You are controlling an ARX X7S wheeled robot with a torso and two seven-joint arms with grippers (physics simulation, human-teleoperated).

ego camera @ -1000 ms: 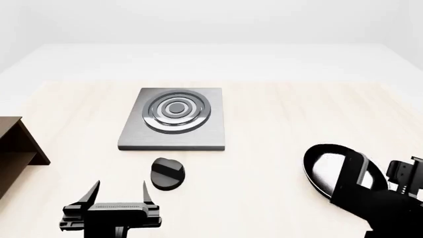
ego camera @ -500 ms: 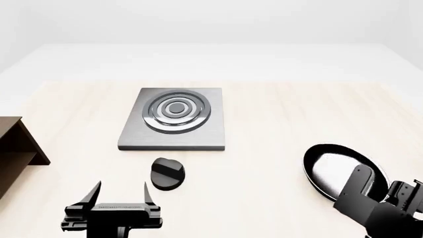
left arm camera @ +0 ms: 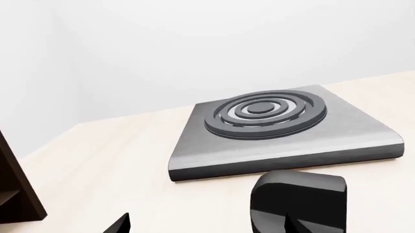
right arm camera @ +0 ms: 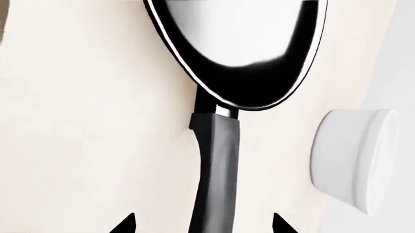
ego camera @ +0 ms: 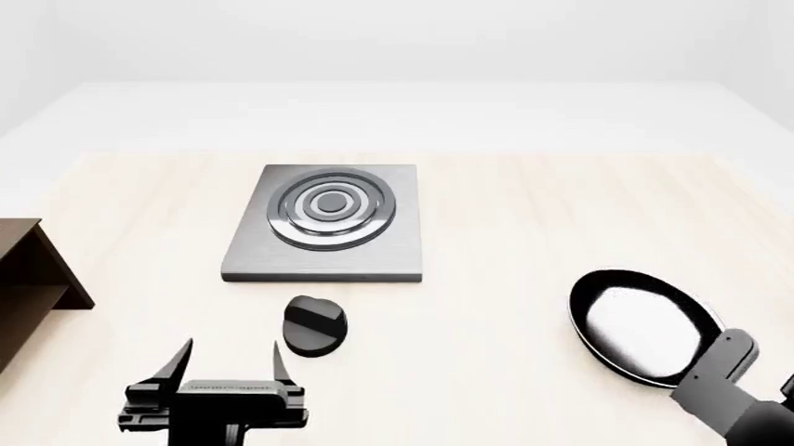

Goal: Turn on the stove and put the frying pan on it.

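The stove (ego camera: 325, 223) lies flat on the pale tabletop (ego camera: 522, 232), toward the far left-centre in the head view, with its ring burner on top and nothing on it. Just in front of its near edge sits a small black knob (ego camera: 314, 325), apart from the stove. The left gripper (ego camera: 232, 358) hovers close in front of the knob with its fingers (ego camera: 178, 360) spread open and holding nothing.

The pan (ego camera: 642, 326) rests on the tabletop at the near right, well apart from the stove, its pale inside facing up. In the right wrist view the pan's handle (right arm camera: 217, 170) runs between the two tips of the right gripper (right arm camera: 202, 224), whose fingers (right arm camera: 124, 224) stand open on both sides without touching it. A white bowl (right arm camera: 353, 160) stands near the handle. A dark brown shelf (ego camera: 32, 279) shows at the left edge.
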